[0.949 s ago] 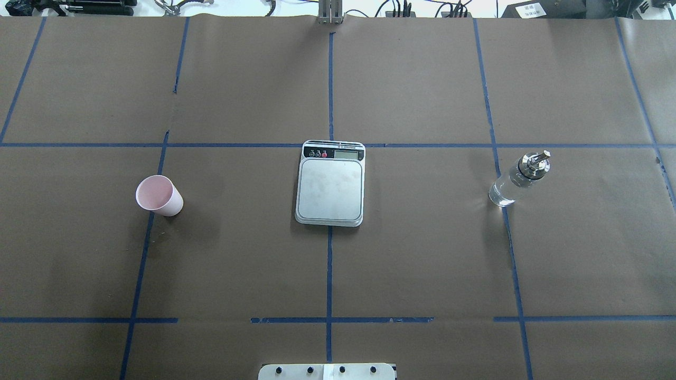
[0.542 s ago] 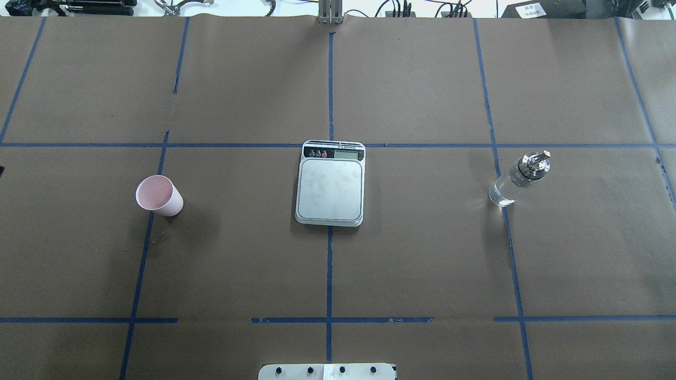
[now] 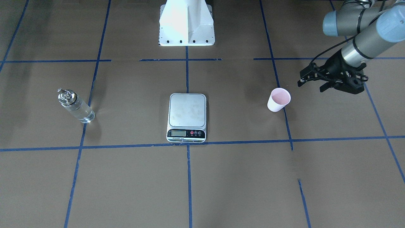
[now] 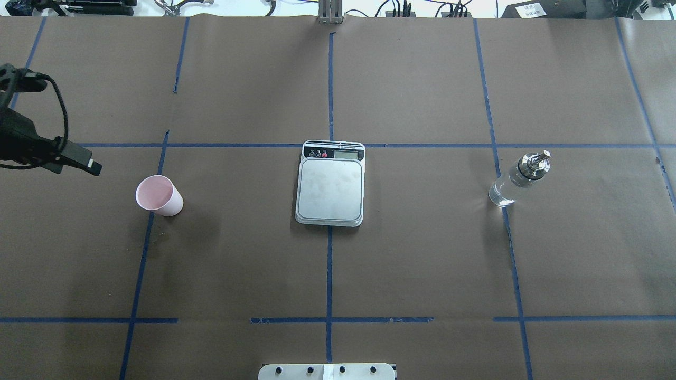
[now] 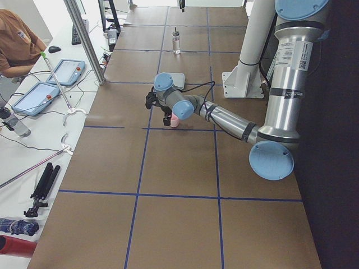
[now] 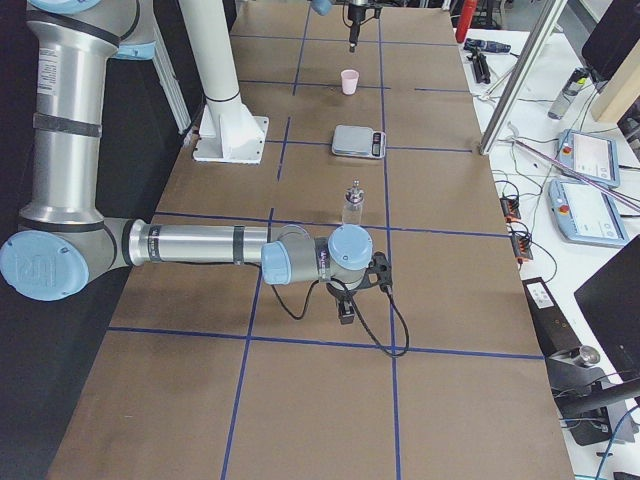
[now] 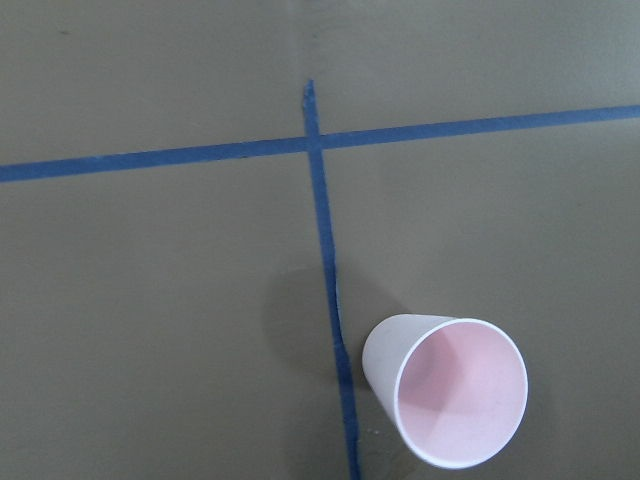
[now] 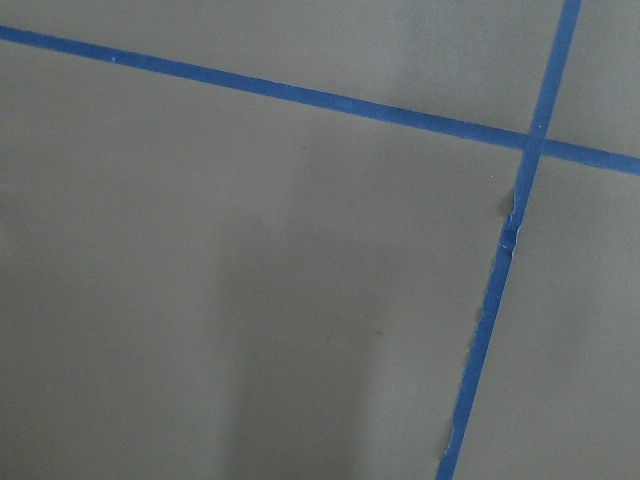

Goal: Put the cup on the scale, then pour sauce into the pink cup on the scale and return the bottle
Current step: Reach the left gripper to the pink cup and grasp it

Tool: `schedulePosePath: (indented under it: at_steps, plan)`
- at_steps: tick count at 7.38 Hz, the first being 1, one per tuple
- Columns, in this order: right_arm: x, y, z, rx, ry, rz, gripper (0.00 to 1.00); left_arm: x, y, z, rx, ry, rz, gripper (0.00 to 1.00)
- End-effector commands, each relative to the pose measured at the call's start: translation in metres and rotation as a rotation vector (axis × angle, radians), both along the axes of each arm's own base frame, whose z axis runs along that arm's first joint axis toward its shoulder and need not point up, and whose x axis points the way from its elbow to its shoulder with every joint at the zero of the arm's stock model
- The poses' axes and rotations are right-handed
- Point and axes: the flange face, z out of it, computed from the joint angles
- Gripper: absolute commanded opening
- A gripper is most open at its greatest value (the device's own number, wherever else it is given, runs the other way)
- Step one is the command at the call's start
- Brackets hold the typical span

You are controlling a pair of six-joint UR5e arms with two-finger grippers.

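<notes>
Nothing of the task looks done yet. The cup (image 4: 158, 195) stands upright on the bench (image 4: 422, 264), well apart from the scale (image 4: 330, 187) and at its 9 o'clock in the overhead view. The scale's plate is bare. The bottle (image 4: 520, 179) stands at the scale's 3 o'clock, also well apart, with the clear sauce (image 4: 504, 191) inside. Setting the cup on the plate, pouring, and returning the bottle are all left to do.

The left pincer (image 3: 310, 87) hovers near the cup at its 10 o'clock in the overhead view. It does not touch the cup, its jaws are spread and it holds nothing. The right pincer (image 6: 346, 310) shows in the right side view, near the bottle, and I cannot tell how its jaws stand.

The cup is pale pink and tapered, wider at the mouth than at the base, pink inside and empty. It sits just beside a blue tape line.
</notes>
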Motion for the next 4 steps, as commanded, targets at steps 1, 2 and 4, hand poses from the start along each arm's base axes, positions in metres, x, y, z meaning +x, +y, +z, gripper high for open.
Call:
schedulePosePath:
  at_steps: [1, 2, 4]
  plan:
    - [-0.002, 0.000, 0.003, -0.007, -0.001, -0.002, 1.00, 0.070, 0.019, -0.002, -0.031, -0.071, -0.023, 0.98]
    - [-0.002, 0.000, 0.004, -0.009, -0.001, -0.003, 1.00, 0.076, 0.018, 0.003, -0.037, -0.081, -0.018, 0.98]
    - [-0.002, -0.001, 0.008, -0.017, 0.000, -0.005, 1.00, 0.084, 0.017, 0.024, -0.060, -0.109, -0.004, 0.92]
